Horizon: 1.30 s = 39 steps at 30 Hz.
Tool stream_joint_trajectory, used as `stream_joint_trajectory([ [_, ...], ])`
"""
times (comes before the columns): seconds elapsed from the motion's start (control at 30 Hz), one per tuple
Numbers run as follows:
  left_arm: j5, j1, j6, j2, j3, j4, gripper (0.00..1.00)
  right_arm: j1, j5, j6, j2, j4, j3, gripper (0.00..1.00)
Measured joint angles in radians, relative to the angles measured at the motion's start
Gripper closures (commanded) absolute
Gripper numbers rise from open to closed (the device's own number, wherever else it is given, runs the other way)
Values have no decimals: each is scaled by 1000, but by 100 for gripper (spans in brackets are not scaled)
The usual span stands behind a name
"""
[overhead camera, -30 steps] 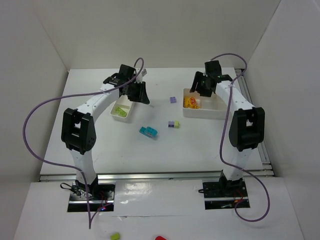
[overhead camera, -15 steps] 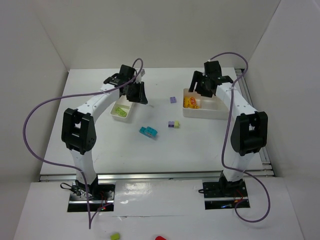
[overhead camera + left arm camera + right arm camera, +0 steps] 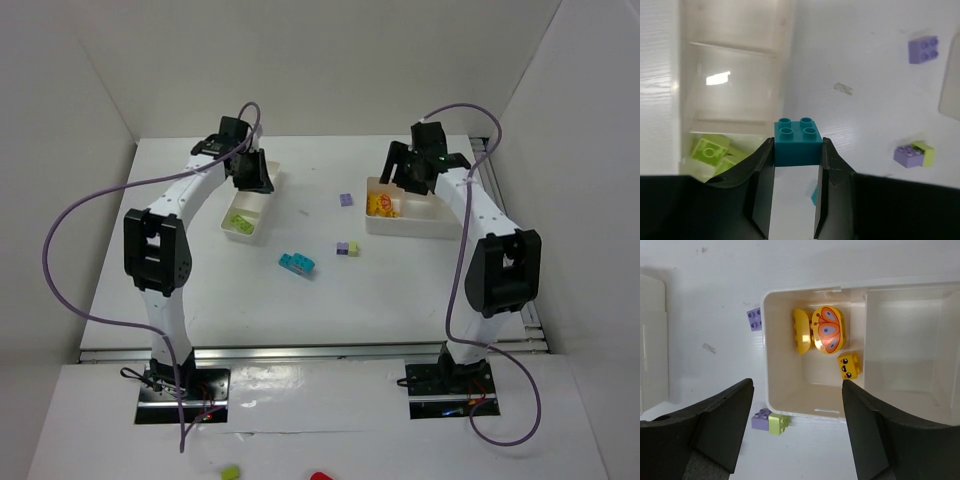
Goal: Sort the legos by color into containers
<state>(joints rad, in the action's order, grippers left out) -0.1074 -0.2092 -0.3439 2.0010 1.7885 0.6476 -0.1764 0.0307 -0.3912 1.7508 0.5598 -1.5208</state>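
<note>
From above, the left gripper (image 3: 250, 172) hangs over the left tray's (image 3: 257, 207) far end, the right gripper (image 3: 413, 178) over the right tray (image 3: 428, 216).

The left wrist view shows its fingers clamped on a teal brick (image 3: 797, 142), with green bricks (image 3: 712, 152) in the compartment just left.

In the right wrist view the jaws are spread wide and empty, with yellow bricks (image 3: 820, 332) ahead between them.

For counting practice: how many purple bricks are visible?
2. The lone purple brick lies beside the right tray; the stacked purple brick, joined to a pale green brick, lies off its near-left corner. Others may be hidden.
</note>
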Motion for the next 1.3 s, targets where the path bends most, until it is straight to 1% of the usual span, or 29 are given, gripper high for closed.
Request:
stream_joint_trajectory([
  [0.1, -83, -28, 4, 18, 42, 4, 100, 0, -27, -4, -18, 5, 7, 21],
  [0.23, -240, -105, 1, 64, 136, -13, 100, 11, -103, -29, -27, 35, 8, 21],
  [0.27, -278, -129, -3, 79, 158, -24, 100, 19, -113, -40, -29, 42, 10, 22],
  [0.3, -312, -152, -5, 92, 178, -34, 100, 33, -120, -50, -34, 43, 18, 26],
  [0.37, -374, -201, -18, 122, 220, -50, 100, 76, -124, -65, -51, 49, 46, 30],
  [0.4, -402, -222, -27, 140, 243, -56, 100, 95, -121, -68, -58, 54, 56, 34],
  [0.47, -452, -261, -41, 172, 284, -76, 100, 131, -109, -68, -60, 66, 59, 34],
  [0.5, -482, -274, -50, 191, 303, -82, 100, 143, -87, -66, -60, 66, 59, 34],
  [0.53, -512, -284, -53, 206, 318, -89, 100, 148, -54, -59, -63, 56, 67, 31],
  [0.6, -586, -291, -56, 227, 330, -111, 100, 146, 41, -51, -85, 26, 105, 30],
  [0.63, -627, -290, -56, 232, 324, -127, 100, 146, 113, -45, -100, 10, 131, 28],
  [0.77, -772, -278, -51, 225, 236, -208, 100, 144, 418, -50, -118, -23, 171, 28],
  [0.8, -794, -277, -41, 220, 211, -216, 100, 144, 484, -61, -115, -29, 171, 26],
  [0.9, -827, -272, 14, 202, 154, -216, 100, 144, 665, -100, -107, -53, 171, 26],
  [0.97, -832, -271, 58, 188, 146, -200, 100, 144, 743, -123, -98, -58, 169, 26],
  [1.1, -842, -271, 134, 161, 159, -164, 100, 137, 822, -156, -53, -43, 134, 26],
  [1.3, -840, -271, 192, 138, 171, -145, 100, 112, 825, -185, -15, 5, 118, 26],
])
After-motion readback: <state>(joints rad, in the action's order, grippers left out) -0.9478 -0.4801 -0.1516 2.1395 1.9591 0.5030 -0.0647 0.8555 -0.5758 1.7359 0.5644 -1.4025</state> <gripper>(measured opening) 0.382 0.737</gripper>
